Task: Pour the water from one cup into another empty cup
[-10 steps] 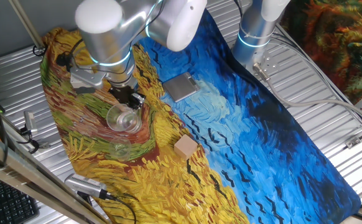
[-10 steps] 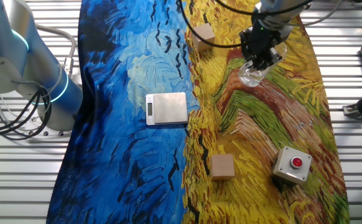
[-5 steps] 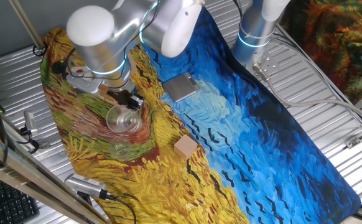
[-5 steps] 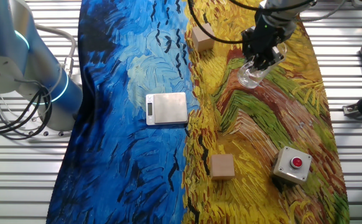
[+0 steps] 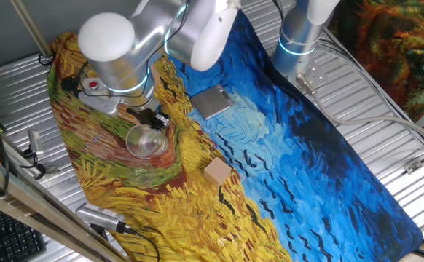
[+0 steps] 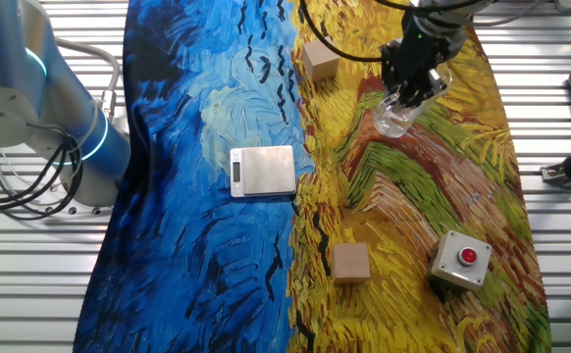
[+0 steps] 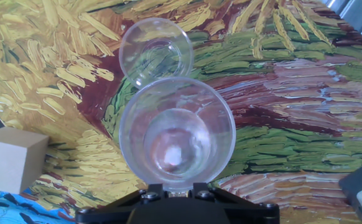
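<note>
Surface: a cloth printed with a painting (image 6: 217, 245), blue swirls on one half and yellow-green strokes on the other, spread over a ribbed metal table (image 5: 387, 94).
Room: in one fixed view, a grey arm base (image 5: 299, 33) stands at the upper right of the cloth with cables beside it.
Larger clear tumbler (image 7: 176, 134): at the centre of the hand view, over the yellow half of the cloth; held off the cloth and about upright, its wide rim facing up towards the hand camera.
Water: not clearly distinguishable through the clear walls.
Smaller clear cup (image 7: 155, 51): upper centre of the hand view, upright on the cloth, its rim just beside the tumbler's rim.
Black two-finger gripper (image 6: 410, 86): closed on the tumbler at its rim; upper right of the other fixed view.
Surroundings, left to right in the other fixed view: flat silver scale (image 6: 263, 170) at the centre; tan wooden block (image 6: 319, 59) at the top, near the cups; a second tan block (image 6: 350, 262) at the lower centre; grey box with a red button (image 6: 460, 259) at the lower right.
Obstructions: the arm's large grey joint (image 5: 117, 47) hides the gripper's upper part in one fixed view.
</note>
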